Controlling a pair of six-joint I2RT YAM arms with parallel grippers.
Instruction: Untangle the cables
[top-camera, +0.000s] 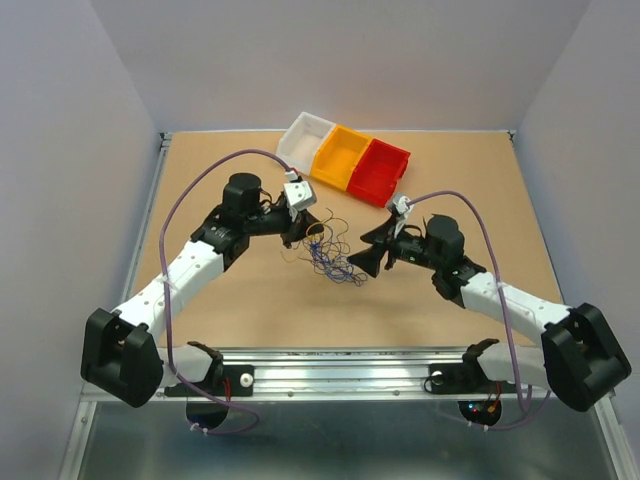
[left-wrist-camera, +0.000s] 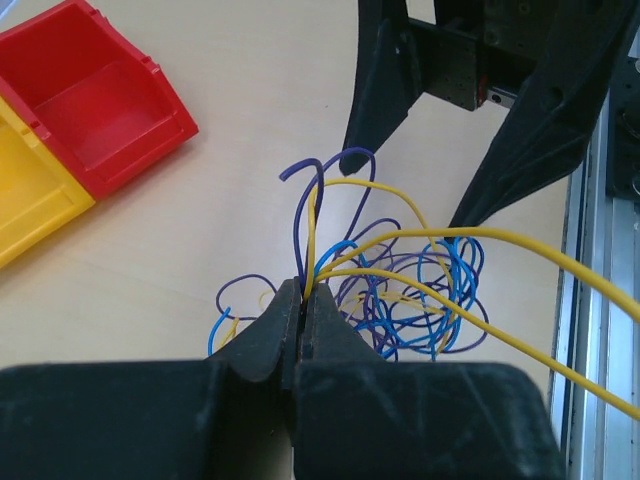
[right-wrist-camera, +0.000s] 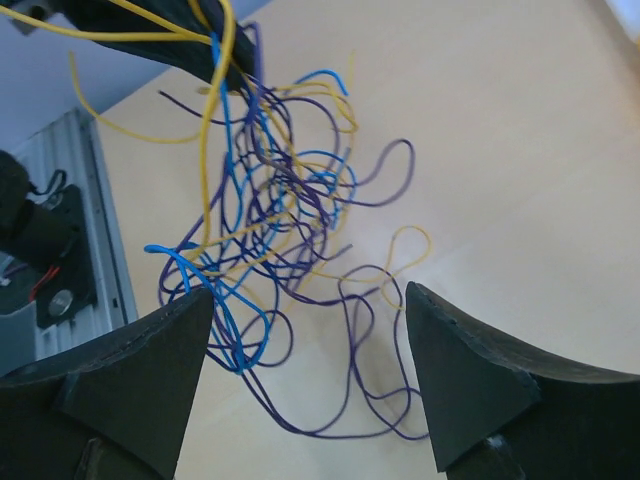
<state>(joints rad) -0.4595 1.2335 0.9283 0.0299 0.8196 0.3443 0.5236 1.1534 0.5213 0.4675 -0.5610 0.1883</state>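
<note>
Several thin cables (left-wrist-camera: 400, 290), yellow, blue and purple, tangled mid-table (top-camera: 250, 310) between the arms. Left gripper (left-wrist-camera: 303, 300) jaws together, clamped on a few strands at tangle edge. Right gripper (right-wrist-camera: 308, 298) jaws wide apart, tangle just in front.

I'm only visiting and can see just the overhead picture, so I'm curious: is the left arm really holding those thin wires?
Observer: Yes. The left wrist view shows the left gripper shut on the cables, with yellow and purple ones pinched between its fingertips.
Operator: And the right arm?
Observer: Its wrist view shows the right gripper open, jaws wide apart. Purple loops sit in the gap, and none are gripped.
Operator: Do any leave the bundle?
Observer: Up close, two yellow ones run from the pinch out past the picture's edge.
</note>
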